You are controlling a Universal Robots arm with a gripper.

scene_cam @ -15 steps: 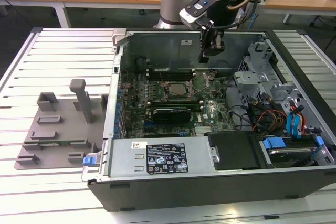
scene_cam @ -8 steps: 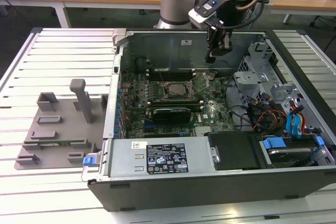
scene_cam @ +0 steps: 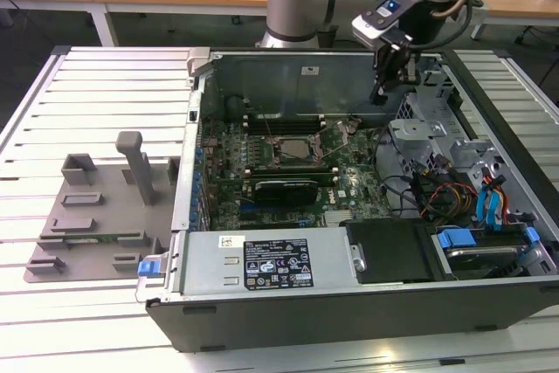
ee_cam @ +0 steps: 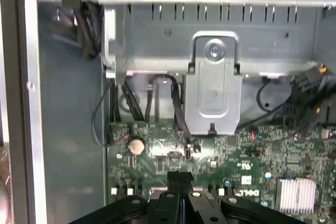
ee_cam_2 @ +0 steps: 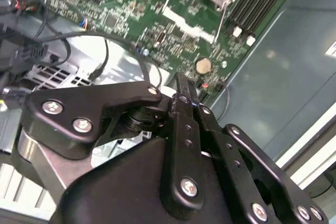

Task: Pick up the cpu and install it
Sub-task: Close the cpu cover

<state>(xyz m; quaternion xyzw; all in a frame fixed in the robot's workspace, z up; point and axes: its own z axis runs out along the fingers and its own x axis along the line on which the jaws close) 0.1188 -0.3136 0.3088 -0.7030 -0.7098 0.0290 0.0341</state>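
Observation:
In the exterior view a small silver-grey square, the cpu (scene_cam: 301, 148), lies flat inside the black-framed socket (scene_cam: 281, 157) on the green motherboard (scene_cam: 349, 183) of the open computer case. My gripper (scene_cam: 378, 96) hangs above the board, well off to the exterior view's right of the socket and near the case's far wall. Both wrist views show its black fingers (ee_cam_2: 181, 88) pressed together, with nothing visible between them. The shut gripper (ee_cam: 180, 175) points at the board's edge by a round coin battery (ee_cam: 137, 146).
A grey plastic tray fixture (scene_cam: 92, 211) with upright posts sits on the slatted table at the exterior view's left. The case holds a silver-grey power supply (scene_cam: 389, 251), cables, a blue-tabbed drive bay (scene_cam: 489, 246) and a metal bracket (ee_cam: 212, 90).

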